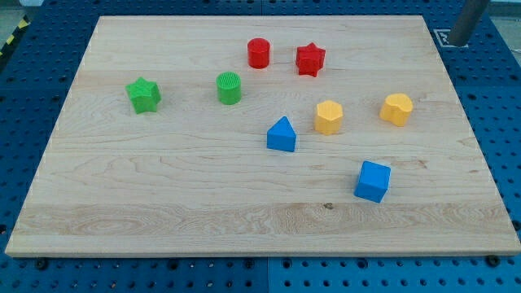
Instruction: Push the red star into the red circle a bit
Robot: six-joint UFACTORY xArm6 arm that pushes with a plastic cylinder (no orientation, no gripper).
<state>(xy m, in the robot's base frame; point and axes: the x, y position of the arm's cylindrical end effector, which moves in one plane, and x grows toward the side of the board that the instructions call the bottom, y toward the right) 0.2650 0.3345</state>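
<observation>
The red star [310, 59] sits near the view's top, right of centre on the wooden board [163, 187]. The red circle [259, 53], a short cylinder, stands just to its left with a small gap between them. My tip does not show on the board. Only a grey cylindrical shaft [468, 20] appears at the view's top right corner, off the board; its lower end sits beyond the board's top right corner.
A green star [143, 94] and a green circle [229, 88] lie at the left. A blue triangle-like block [282, 134], two yellow blocks [329, 116] [396, 108] and a blue cube [373, 181] lie below and right of the red pair.
</observation>
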